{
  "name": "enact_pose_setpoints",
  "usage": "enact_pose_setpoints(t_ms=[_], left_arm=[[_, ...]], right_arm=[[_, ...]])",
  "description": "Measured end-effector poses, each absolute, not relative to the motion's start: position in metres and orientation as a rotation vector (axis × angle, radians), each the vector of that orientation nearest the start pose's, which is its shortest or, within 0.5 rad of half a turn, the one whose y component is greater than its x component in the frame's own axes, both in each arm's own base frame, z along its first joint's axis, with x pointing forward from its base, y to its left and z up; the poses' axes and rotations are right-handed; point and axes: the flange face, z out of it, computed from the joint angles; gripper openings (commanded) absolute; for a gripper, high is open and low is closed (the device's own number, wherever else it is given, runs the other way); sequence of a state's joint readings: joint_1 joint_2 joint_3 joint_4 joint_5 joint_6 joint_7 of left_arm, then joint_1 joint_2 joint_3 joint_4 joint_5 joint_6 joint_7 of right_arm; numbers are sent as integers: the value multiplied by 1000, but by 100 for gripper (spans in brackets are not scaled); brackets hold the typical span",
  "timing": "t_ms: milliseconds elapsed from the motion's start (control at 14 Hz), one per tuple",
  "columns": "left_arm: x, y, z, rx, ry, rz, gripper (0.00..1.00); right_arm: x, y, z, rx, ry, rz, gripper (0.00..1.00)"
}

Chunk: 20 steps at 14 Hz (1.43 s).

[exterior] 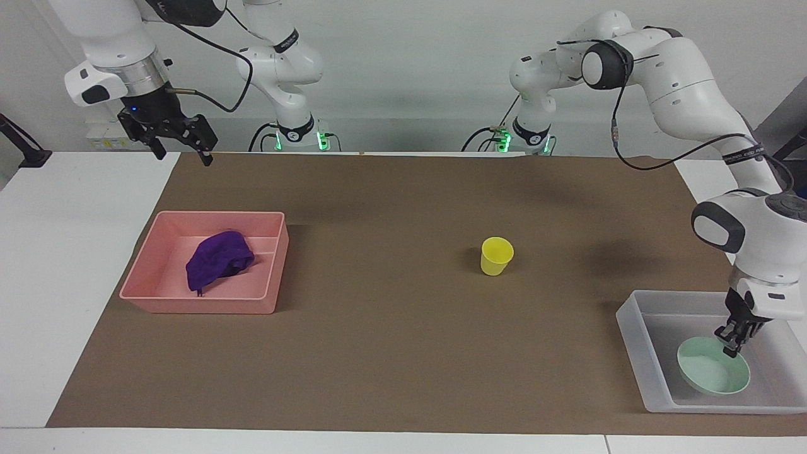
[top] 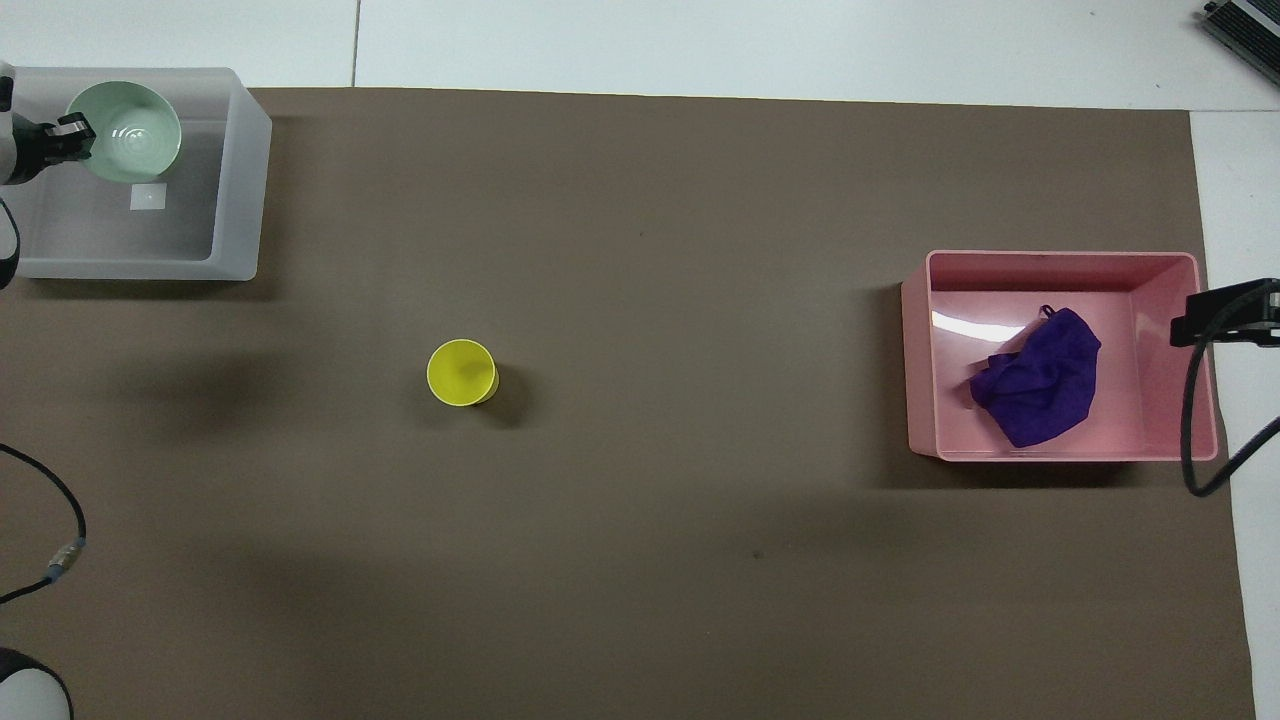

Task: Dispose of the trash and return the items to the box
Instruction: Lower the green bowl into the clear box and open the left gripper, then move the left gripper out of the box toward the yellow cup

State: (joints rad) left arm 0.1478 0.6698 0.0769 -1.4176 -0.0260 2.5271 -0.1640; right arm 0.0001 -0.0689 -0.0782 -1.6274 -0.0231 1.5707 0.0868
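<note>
The mint-green bowl (exterior: 712,375) sits low in the translucent white box (exterior: 630,315) at the left arm's end of the table. My left gripper (exterior: 731,343) is shut on the bowl's rim; it also shows in the overhead view (top: 70,138) beside the bowl (top: 125,130). The yellow cup (exterior: 496,255) stands upright on the brown mat, also in the overhead view (top: 461,372). The purple rag (exterior: 217,258) lies in the pink tray (exterior: 195,306). My right gripper (exterior: 179,148) is open and empty, raised high over the table edge by the pink tray.
The box (top: 235,180) has a white sticker (top: 148,197) on its floor beside the bowl. The pink tray (top: 915,350) holds the rag (top: 1040,375) at the right arm's end. A cable (top: 1190,450) hangs over the tray's corner.
</note>
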Motion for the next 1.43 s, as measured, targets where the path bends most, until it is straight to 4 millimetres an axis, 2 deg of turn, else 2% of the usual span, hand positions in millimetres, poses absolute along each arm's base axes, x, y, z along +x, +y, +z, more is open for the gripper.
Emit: enact_pose_setpoints(t_ms=[143,286,357,429,500,571,643,714,929,1143,1286,1429], left_arm=[[739,154,344,-2983,-571,-655,0],[737,154,343,-2987,-572,-643,0],[736,154,343,-2989,-573,-632,6],[735,154,343,-2993,-575,-613,20],[734,153,345,-2999,-575,-591,29],[732,151,349,-3006,-575,-563,30],[730,149,353,-3014,-573,-539,39],[729,147,362,-3019,-571,-525,46],[721,139,399,-3032,-563,-493,46],[705,119,449,-3063,-532,-415,47],[689,90,482,-3092,-478,-326,47],[676,53,505,-3118,-401,-257,47]], right_arm=[[530,-42,634,-3150,249,-19,100],[528,-38,637,-3151,236,-20,100],[527,-36,639,-3152,229,-21,100],[527,-34,641,-3153,224,-22,100],[527,-33,642,-3153,221,-22,100],[527,-32,642,-3153,221,-22,100],[527,-32,643,-3153,221,-25,100],[527,-32,646,-3153,221,-29,100],[525,-32,647,-3153,221,-17,100],[525,-32,647,-3153,221,-16,100],[525,-32,647,-3153,221,-16,100],[525,-32,647,-3153,221,-16,100]])
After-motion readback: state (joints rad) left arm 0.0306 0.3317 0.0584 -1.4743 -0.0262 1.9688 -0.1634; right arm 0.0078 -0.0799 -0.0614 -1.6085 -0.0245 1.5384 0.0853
